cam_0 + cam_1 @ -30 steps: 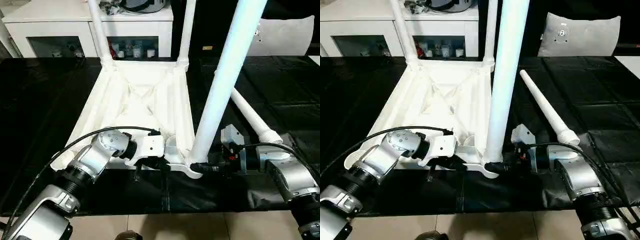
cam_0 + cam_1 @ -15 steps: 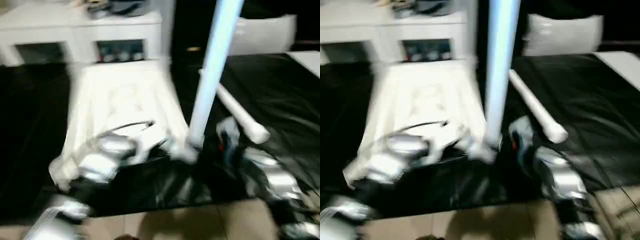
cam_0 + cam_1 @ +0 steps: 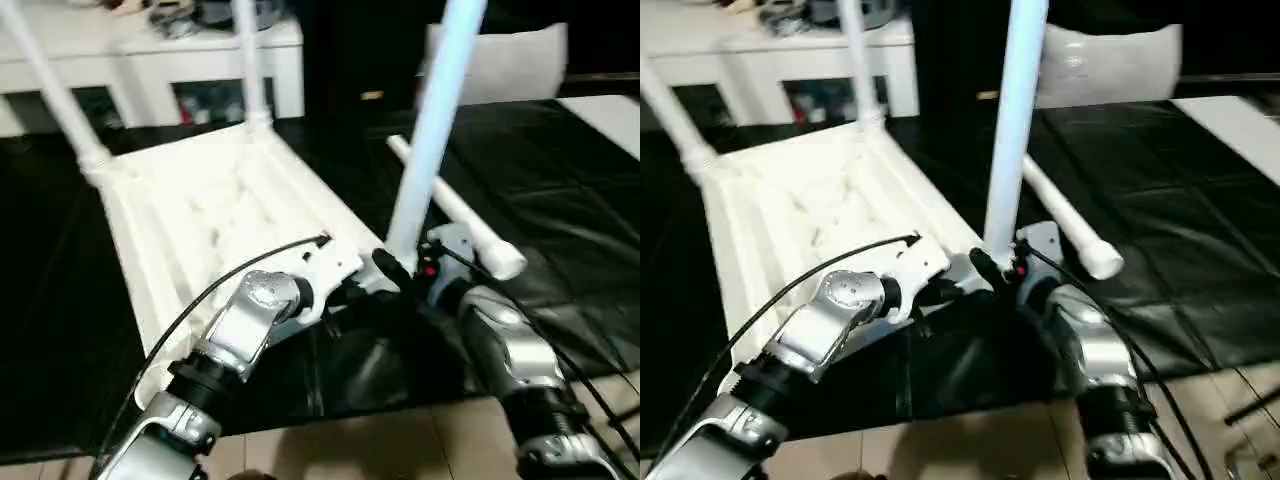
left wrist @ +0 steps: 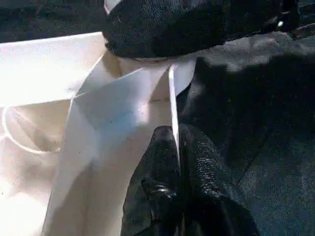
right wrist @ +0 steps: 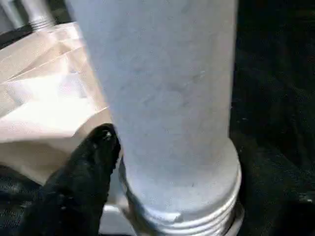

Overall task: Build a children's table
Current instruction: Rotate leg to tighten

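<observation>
A white plastic tabletop (image 3: 200,215) lies upside down on a black counter (image 3: 560,170), its ribbed underside facing up. The crossing ribs form shallow open bays; nothing lies in them. Its raised rim runs around the edge, with round sockets at the corners.

Three white tube legs stand upright in sockets. Two rise at the far corners, well beyond both grippers: one far leg (image 3: 50,90) and another far leg (image 3: 250,60). The near leg (image 3: 435,120) stands at the corner closest to the robot, between the two grippers. In the right wrist view its wide base shows a ringed collar seated at the socket. A loose leg (image 3: 455,215) lies flat on the counter, just beyond the right gripper, angled away from the tabletop.

The left gripper (image 4: 177,162) is pinched closed on the tabletop's thin near rim, one finger on each side of the edge, just beside the near leg's corner.

The right gripper (image 3: 395,270) sits at the base of the near leg. One black finger (image 5: 93,147) lies against the tube just above the collar; the other finger is hidden, so whether it grips cannot be told.

Behind the counter stands a white cabinet (image 3: 160,60) with small items behind its glass doors, too blurred to name.
</observation>
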